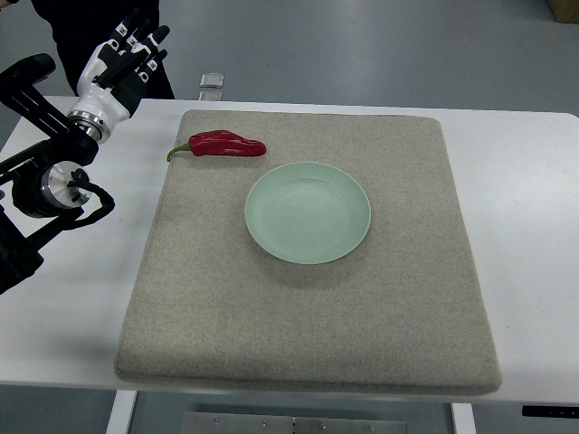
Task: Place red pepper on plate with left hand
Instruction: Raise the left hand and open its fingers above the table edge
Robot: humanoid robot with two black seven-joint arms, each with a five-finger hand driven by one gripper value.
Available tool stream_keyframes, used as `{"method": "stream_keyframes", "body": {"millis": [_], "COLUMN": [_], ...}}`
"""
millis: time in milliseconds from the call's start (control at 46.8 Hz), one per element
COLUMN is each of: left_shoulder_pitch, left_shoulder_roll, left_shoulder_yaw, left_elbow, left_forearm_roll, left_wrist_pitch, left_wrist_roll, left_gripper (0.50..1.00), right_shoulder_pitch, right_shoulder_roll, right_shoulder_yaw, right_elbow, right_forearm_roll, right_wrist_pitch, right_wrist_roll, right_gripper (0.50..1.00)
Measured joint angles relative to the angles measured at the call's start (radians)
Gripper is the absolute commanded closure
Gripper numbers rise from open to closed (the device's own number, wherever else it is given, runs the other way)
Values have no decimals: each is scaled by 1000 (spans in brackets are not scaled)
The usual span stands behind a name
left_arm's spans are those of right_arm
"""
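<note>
From above, the robot's left hand (127, 56) hovers past the white table's (525, 199) far-left corner, fingers loosely extended and holding nothing. The red pepper (222, 145) lies on the grey mat (308, 325), near the pale green plate (308, 212) but apart from it.

**Setting: robotics test lab**

A lab or test bay is indicated rather than a home or kitchen. A plain white table (534, 181) is seen standing on a smooth grey-blue industrial floor (362, 45). The work area is marked out by a grey felt mat (362, 344) laid flat on the tabletop. A bare metal frame is visible under the near table edge. A cardboard box (565, 7) is noted at the far right corner.
</note>
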Motion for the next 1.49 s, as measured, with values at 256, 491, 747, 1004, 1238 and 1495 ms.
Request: {"method": "stream_keyframes", "body": {"millis": [256,491,747,1004,1238,1495], "left_shoulder_pitch": [-5,-10,-13,-19,-26,-42], "left_shoulder_roll": [-2,-3,-5,-7,-5,-5], "left_shoulder_yaw": [-3,-1,3,11,12,13], "left_elbow": [0,8,37,87,89,97], "left_forearm_roll": [4,3,4,6,7,45], "left_wrist_pitch": [7,-3,-4,-50,-52,-52], "left_wrist_roll": [-3,-4,-4,-3,-3,-3], "left_gripper": [508,508,508,506,508,508], "right_shoulder_pitch": [-1,0,-1,-1,0,0], "right_shoulder_roll": [0,0,0,0,0,0], "right_shoulder_yaw": [0,0,0,0,0,0], "right_elbow": [0,0,0,0,0,0], "right_forearm_roll": [0,0,0,0,0,0], "right_wrist_pitch": [0,0,0,0,0,0], "right_wrist_roll": [0,0,0,0,0,0], "right_gripper": [568,568,568,568,568,568]}}
